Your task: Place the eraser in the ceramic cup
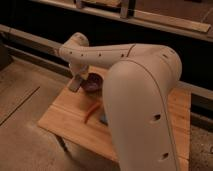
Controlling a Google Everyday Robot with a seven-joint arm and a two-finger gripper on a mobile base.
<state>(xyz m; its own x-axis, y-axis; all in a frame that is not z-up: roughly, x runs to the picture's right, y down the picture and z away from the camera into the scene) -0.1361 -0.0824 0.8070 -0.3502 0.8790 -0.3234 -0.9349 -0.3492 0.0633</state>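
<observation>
We can read no text, label, brand, number or sign anywhere; the white arm (145, 90) shows only small dark dots along its casing, no lettering that we can make out; the wooden surface (62, 117) is plain grain; the tool (75, 84) hangs over the surface's far left part, just beside the dark bowl (94, 82), and nothing legible stands on either.
</observation>
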